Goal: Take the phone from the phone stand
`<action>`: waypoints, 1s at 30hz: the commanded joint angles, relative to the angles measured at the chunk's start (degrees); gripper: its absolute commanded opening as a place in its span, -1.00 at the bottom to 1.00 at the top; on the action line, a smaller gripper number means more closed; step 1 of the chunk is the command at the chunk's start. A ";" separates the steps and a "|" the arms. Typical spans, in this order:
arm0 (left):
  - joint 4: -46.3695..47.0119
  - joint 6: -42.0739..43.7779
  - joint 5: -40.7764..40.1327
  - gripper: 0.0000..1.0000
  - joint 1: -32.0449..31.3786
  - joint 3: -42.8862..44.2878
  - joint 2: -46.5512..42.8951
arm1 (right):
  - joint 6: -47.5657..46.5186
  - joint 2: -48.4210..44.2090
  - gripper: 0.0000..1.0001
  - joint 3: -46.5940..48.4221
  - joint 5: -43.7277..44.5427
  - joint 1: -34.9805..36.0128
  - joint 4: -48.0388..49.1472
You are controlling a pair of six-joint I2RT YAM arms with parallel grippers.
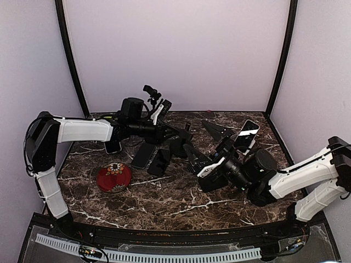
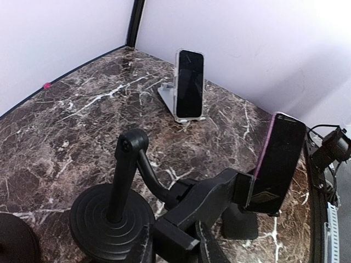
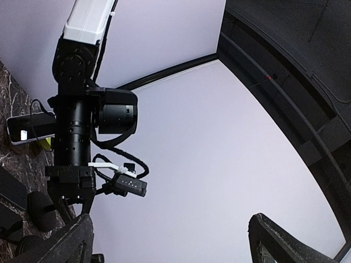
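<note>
My left end effector (image 2: pixel 184 241) is pinched down narrow at the bottom of my left wrist view. The black arm of the phone stand (image 2: pixel 109 219) runs out right in front of its fingers, but I cannot tell whether I am actually gripping it. That stand sits on a round ribbed base on the marble surface (image 2: pixel 71 115), with a post rising to a knuckle. Its clamp holds the phone (image 2: pixel 281 159), a dark handset with a purple edge, tilted up just to the right of my fingers. So the phone is in the stand's clamp.

My right end effector (image 3: pixel 171 219) stands wide with nothing between its fingers, and it points up toward my left arm and the pale wall.

From above, a red round tin (image 1: pixel 114 176) with a flowered lid lies toward the front left. A dark handset (image 1: pixel 143 156) lies flat just beyond it.

Farthest off, a second phone (image 2: pixel 189 82) leans in a silver stand (image 2: pixel 167 93) near the back corner, well apart from the clamp.
</note>
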 commanded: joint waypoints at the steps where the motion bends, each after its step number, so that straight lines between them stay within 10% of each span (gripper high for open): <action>1: 11.62 -1.33 -1.00 -1.00 2.54 4.80 2.40 | 1.28 -1.21 0.99 -0.52 0.51 0.19 2.00; 19: 14.03 -1.47 -2.69 -0.87 4.30 6.63 11.24 | 1.48 -1.37 0.99 -0.18 0.94 0.18 2.51; 30: 9.65 -0.73 -7.21 -0.04 4.39 6.48 9.38 | 1.82 -2.26 0.99 0.12 1.08 0.19 2.54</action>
